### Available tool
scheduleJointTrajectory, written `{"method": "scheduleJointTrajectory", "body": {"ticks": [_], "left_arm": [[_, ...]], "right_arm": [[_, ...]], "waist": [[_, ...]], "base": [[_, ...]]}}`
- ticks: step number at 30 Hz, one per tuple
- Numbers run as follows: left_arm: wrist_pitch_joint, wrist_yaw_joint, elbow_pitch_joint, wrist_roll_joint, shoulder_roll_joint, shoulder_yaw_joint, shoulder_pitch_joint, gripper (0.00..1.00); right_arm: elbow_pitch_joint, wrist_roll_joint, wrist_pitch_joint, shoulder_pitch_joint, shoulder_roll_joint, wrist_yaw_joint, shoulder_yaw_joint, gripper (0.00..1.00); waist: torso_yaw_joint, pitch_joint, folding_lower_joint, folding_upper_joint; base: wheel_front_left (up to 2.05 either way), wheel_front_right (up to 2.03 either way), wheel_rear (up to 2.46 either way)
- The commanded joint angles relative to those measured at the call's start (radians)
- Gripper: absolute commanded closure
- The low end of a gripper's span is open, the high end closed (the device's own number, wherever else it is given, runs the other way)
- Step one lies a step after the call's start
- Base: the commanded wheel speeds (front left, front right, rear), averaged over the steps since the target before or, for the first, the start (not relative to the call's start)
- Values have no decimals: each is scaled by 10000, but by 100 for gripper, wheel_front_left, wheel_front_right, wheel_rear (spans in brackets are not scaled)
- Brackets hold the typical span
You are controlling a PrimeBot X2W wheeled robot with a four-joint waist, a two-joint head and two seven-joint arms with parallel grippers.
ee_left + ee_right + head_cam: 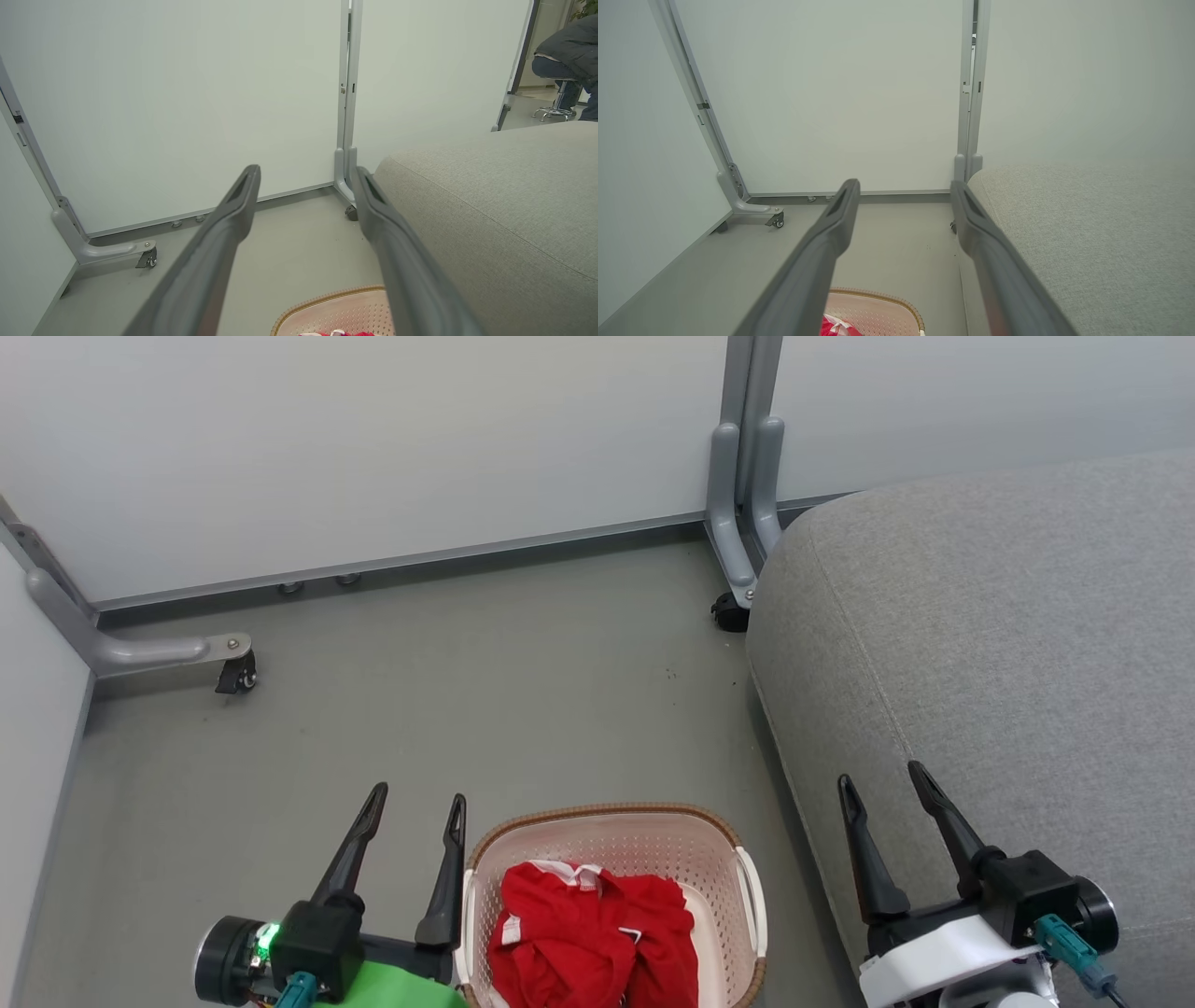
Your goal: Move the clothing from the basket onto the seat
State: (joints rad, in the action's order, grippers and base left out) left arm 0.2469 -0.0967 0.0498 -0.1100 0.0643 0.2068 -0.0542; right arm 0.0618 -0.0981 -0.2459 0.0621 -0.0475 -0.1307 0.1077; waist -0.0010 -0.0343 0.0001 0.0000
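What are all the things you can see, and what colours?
clothing: one heap, red and white, in the basket
basket: one, cream, brown rim, on the floor
seat: one, light grey, right of the basket
panels: three, white, behind and left
wheeled feet: at least three, grey, under the panels
floor: one, grey, underneath
person: one, dark jacket, seated beyond the seat
left gripper: one, dark, open, left of the basket
right gripper: one, dark, open, by the seat's edge

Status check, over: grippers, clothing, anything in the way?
Left gripper open, empty, beside basket. Right gripper open, empty, by seat. Clothing bunched in basket. No obstruction seen between them.
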Motion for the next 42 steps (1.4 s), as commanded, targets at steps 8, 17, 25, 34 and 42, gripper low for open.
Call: {"method": "scheduleJointTrajectory", "body": {"ticks": [8, 17, 25, 34, 42], "left_arm": [[218, -150, 19, 757, -45, 52, -172, 0], [177, -212, 82, 812, -85, -16, -141, 0], [177, -247, 102, 832, -101, -23, -114, 0], [177, -274, 117, 878, -115, -21, -112, 0], [177, -309, 133, 908, -121, -9, -78, 0]], "right_arm": [[-94, 712, -224, 175, -47, -1, 115, 0], [-64, 609, -200, 164, -46, -1, 129, 0], [-102, 599, -200, 136, -46, -1, 135, 0], [-133, 568, -200, 129, -46, -1, 158, 0], [-145, 535, -200, 102, -46, -1, 177, 0]], "waist": [[-4, 3, -1, 0], [-18, 17, -1, 0], [-10, 18, -1, 0], [10, 35, -1, 0], [23, 83, -1, 0]], "base": [[0, 0, 0], [0, 0, 0], [0, 0, 0], [0, 0, 0], [0, 0, 0]]}}
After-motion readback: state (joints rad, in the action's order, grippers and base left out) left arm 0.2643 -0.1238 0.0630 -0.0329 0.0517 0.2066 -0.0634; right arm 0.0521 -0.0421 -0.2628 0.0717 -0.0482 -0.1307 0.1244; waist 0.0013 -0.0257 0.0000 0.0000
